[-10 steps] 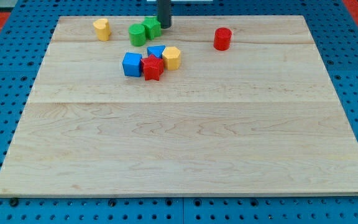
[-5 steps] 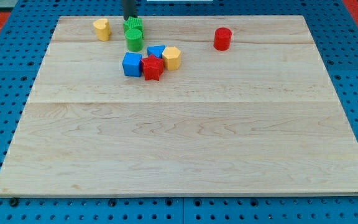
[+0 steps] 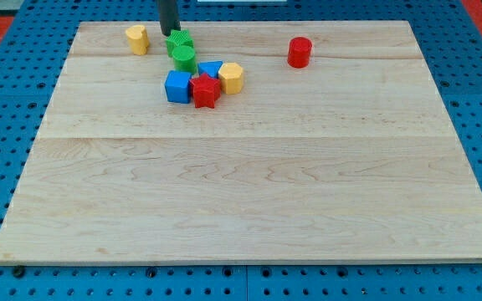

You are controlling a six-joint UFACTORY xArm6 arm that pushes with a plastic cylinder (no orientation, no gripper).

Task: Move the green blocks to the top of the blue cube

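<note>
Risk: my tip (image 3: 171,33), no pincer fitted, behind both green blocks (image 3: 181,48); overpush could scatter the blue cube (image 3: 177,87).

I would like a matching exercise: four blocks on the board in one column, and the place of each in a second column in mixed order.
Things:
1. red cylinder
2. yellow block near the top edge
3. blue cube
4. green cylinder

Places:
A. just above the blue cube
B. alone at the view's right
C. left of my tip
D. touching the red star block, on its left

Pairs: 1-B, 2-C, 3-D, 4-A
</note>
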